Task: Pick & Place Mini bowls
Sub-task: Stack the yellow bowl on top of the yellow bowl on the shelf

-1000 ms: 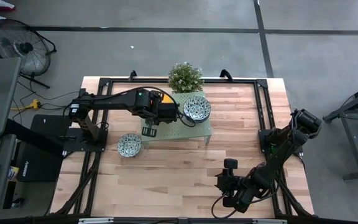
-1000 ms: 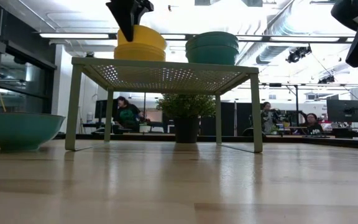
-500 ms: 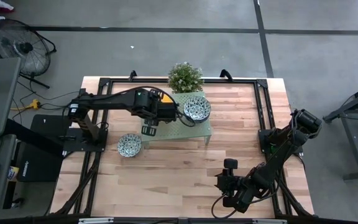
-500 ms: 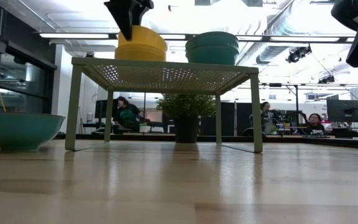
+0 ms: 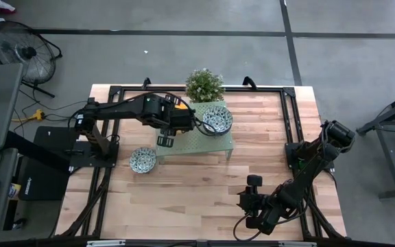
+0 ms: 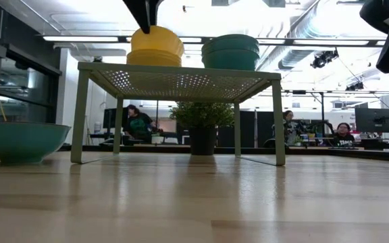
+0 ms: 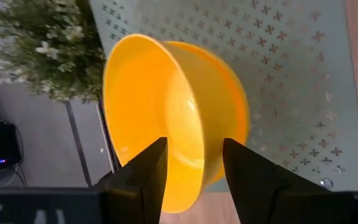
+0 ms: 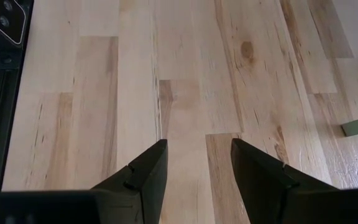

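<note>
A stack of yellow mini bowls (image 6: 155, 48) stands on the pale green perforated rack (image 6: 181, 71), next to a stack of patterned bowls, teal outside (image 6: 230, 52), (image 5: 217, 119). One more patterned bowl (image 5: 142, 159) sits on the table left of the rack. My left gripper (image 7: 194, 171) hangs open just above the near rim of the top yellow bowl (image 7: 179, 118), one finger to each side of the rim and touching nothing. My right gripper (image 8: 194, 165) waits open over bare wood near the front right (image 5: 247, 206).
A small potted plant (image 5: 204, 84) stands at the rack's far edge, close to the yellow stack. Black frame rails (image 5: 290, 116) run along the table's sides. Bare wooden table (image 5: 197, 178) lies in front of the rack. People sit in the room beyond.
My left gripper has risen from the rim of the top yellow bowl and now stands a little above it. The top yellow bowl has shifted slightly sideways on its stack. My right arm has kept still.
</note>
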Controlling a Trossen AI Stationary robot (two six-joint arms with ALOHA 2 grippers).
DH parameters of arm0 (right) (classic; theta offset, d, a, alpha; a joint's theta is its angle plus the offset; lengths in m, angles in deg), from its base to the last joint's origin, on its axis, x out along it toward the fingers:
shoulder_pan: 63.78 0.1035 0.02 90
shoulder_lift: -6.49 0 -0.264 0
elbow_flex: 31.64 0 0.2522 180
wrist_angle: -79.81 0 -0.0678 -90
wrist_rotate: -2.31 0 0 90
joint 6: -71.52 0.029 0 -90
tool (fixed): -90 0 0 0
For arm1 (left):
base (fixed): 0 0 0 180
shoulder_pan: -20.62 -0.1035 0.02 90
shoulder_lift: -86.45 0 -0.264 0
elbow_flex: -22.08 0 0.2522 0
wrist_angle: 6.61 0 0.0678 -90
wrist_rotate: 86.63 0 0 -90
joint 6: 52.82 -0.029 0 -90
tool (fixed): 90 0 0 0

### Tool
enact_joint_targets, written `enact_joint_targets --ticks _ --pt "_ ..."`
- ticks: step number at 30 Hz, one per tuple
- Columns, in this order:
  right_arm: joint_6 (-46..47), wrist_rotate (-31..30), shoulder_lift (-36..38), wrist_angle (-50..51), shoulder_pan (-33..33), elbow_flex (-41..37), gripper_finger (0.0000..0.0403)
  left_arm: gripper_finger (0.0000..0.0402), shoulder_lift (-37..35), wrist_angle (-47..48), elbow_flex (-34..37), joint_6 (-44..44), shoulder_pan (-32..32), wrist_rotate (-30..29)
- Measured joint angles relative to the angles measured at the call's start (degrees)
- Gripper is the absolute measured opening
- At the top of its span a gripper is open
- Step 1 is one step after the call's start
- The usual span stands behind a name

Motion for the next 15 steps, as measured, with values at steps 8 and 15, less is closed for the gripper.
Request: enact_joint_targets --ticks 8,15 --pt "0.0 0.0 0.0 0.0 0.0 0.0 0.0165 0.015 0.0 0.0 -2.0 -0.1 0.0 0.8" --pt "0.0 0.2 0.0 0.0 0.0 0.0 0.0165 0.015 0.0 0.0 -2.0 -0.1 0.0 0.4"
